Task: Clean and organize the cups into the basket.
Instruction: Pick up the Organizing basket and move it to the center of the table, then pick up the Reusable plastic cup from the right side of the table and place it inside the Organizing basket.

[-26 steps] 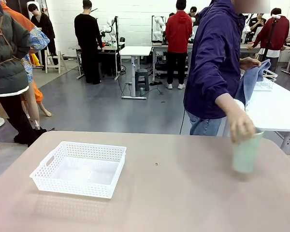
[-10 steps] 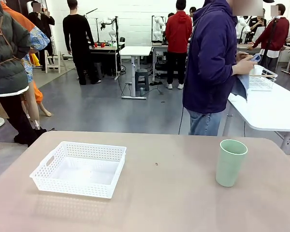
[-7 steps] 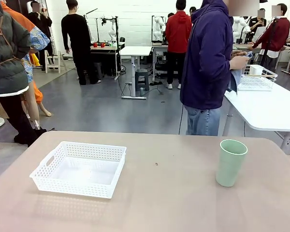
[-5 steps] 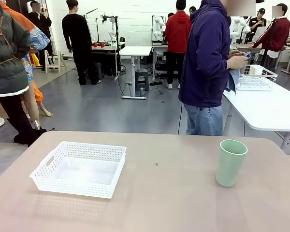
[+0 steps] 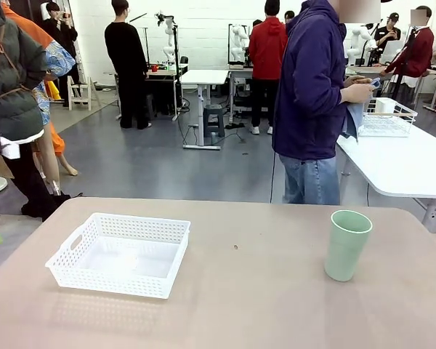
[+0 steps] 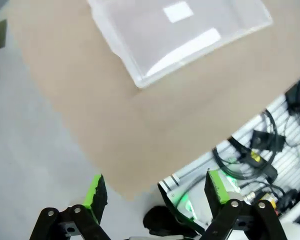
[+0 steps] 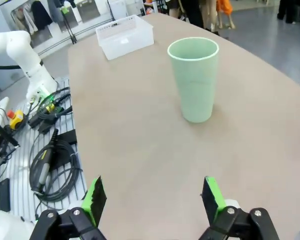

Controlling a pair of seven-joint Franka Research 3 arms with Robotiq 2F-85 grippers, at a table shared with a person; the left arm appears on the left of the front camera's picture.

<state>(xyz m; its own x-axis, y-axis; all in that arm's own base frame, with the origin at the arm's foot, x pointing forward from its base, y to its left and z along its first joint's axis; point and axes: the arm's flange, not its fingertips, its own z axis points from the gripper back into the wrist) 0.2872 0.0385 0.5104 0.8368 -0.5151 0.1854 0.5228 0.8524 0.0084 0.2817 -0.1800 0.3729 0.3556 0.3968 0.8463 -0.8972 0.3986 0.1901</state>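
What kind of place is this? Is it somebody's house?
It looks like a robot lab in a big hall, not a home. The right gripper, open, points at a green cup on a tan table, cables lie beside it, and people stand around white work tables on a grey floor.

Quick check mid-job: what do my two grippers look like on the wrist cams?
Both match: the left gripper and right gripper have black, bolted linkage fingers tipped with bright green pads. The left arm is glossy white and rounded.
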